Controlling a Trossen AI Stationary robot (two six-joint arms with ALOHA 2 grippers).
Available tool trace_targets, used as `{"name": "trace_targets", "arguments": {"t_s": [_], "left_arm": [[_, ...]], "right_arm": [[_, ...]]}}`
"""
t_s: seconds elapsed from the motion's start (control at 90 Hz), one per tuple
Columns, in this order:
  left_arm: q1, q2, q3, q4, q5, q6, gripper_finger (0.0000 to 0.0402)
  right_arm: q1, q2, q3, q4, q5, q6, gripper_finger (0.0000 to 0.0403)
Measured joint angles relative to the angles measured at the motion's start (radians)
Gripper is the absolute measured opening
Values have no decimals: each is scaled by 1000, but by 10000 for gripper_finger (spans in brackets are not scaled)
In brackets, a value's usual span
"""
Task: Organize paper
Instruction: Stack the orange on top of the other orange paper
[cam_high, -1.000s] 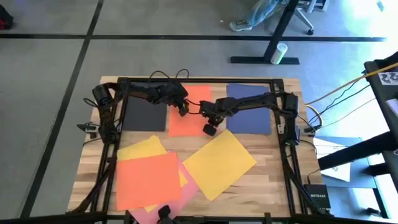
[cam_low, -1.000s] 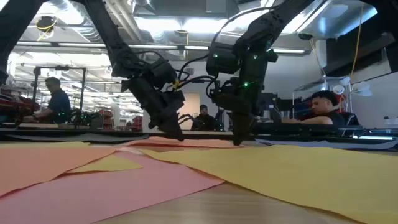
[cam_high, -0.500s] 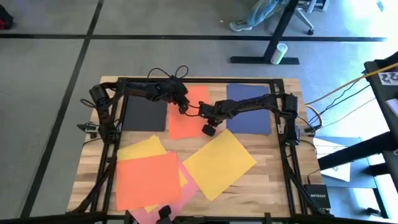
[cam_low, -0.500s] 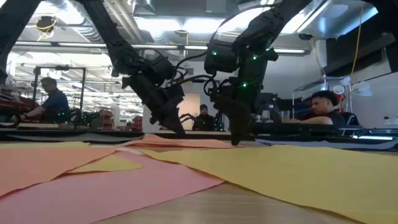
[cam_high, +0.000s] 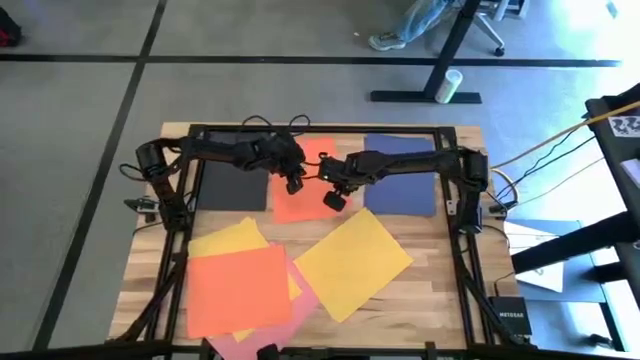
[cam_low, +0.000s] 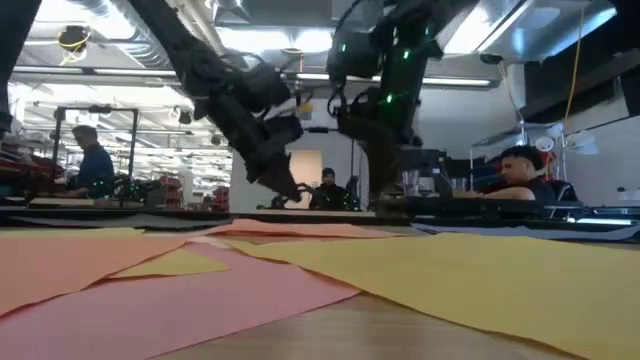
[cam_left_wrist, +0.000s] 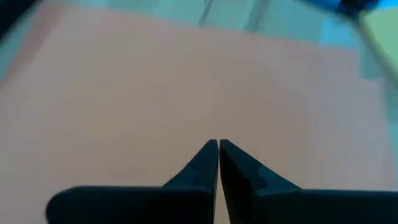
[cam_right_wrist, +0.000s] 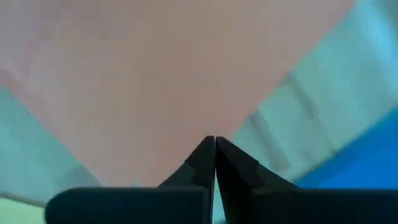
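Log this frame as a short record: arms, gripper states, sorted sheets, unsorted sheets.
left gripper: shut, empty, over the orange-red sheet in the far row
right gripper: shut, empty, over the same sheet
far row: black sheet, orange-red sheet, navy sheet, side by side
near pile: yellow sheet lying askew; second orange-red sheet overlapping yellow and pink ones
table: wood

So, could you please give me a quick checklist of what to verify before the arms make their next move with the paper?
1. Left gripper empty, fingers together: ok.
2. Right gripper empty, fingers together: ok.
3. Both grippers lifted clear of the orange-red sheet: ok in the low view.
4. Gap between the two grippers: not ok, they are close together.
5. Back row of black sheet, orange-red sheet, navy sheet side by side: ok.
6. Front sheets sorted: not ok, yellow sheet and orange sheet lie askew, overlapping.
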Motion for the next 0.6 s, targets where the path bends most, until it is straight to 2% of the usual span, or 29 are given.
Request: {"name": "trace_targets", "arguments": {"t_s": [0.189,0.311,0.433,0.6], "left_arm": [[51,52,-1,-6,-1,23,0],[70,75,1,9,13,72,0],[78,105,4,28,54,146,0],[80,136,29,19,106,230,0]], "right_arm": [[67,-68,20,-267,21,125,1],[127,-86,19,-382,75,247,1],[183,-92,19,-430,110,329,1],[226,-92,19,-404,130,371,1]]}}
